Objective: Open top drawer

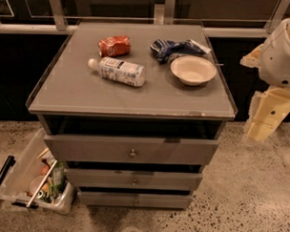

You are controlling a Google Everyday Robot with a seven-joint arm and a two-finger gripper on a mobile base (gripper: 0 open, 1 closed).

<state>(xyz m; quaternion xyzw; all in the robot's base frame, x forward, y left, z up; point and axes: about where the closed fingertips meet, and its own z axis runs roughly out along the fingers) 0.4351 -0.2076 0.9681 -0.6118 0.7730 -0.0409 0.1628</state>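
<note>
The top drawer (130, 149) is the widest grey front of three in the grey cabinet, with a small round metal knob (132, 153) at its centre. It stands a little out from the cabinet, with a dark gap above it under the cabinet top. The two narrower drawer fronts (133, 180) sit below it. My gripper (265, 119), cream and white, hangs at the right of the cabinet, well above its top edge, apart from the drawer and its knob.
On the cabinet top (79, 91) lie a red can (114, 45), a plastic bottle (118, 70), a blue bag (175, 48) and a white bowl (193, 70). A clear bin of clutter (35, 181) stands on the floor at the left. Speckled floor lies in front.
</note>
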